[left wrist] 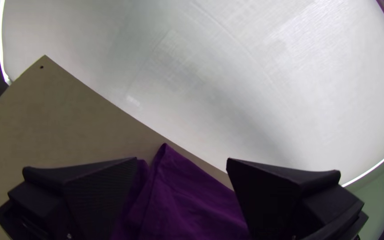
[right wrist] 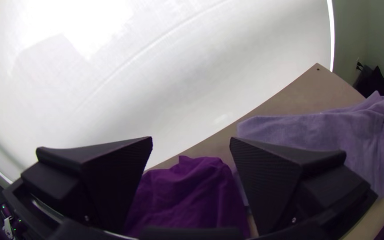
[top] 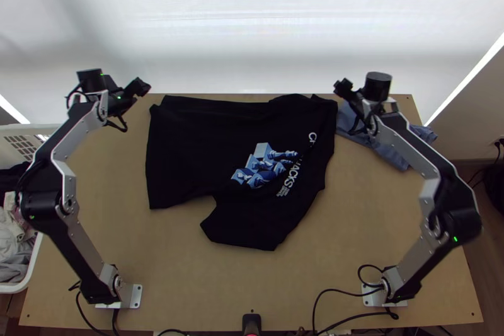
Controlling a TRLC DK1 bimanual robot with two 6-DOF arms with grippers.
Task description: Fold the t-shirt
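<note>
The black t-shirt (top: 189, 147) lies on the table, its body spread, with one part angled toward the near edge and a blue print facing up. Off its far left corner is my left gripper (top: 142, 88); in the left wrist view the left gripper (left wrist: 183, 162) stands open above the shirt (left wrist: 187, 204), which looks purple there. My right gripper (top: 340, 88) is by the far right corner. In the right wrist view the right gripper (right wrist: 191, 142) is open, with the shirt (right wrist: 187, 195) below and between its fingers, not gripped.
A blue-grey cloth (top: 390, 150) lies bunched at the table's far right, partly under the right arm. A white basket (top: 28, 273) with clothes stands beyond the left edge. Bare table (top: 353, 222) surrounds the shirt's near side. Cables run along the near edge.
</note>
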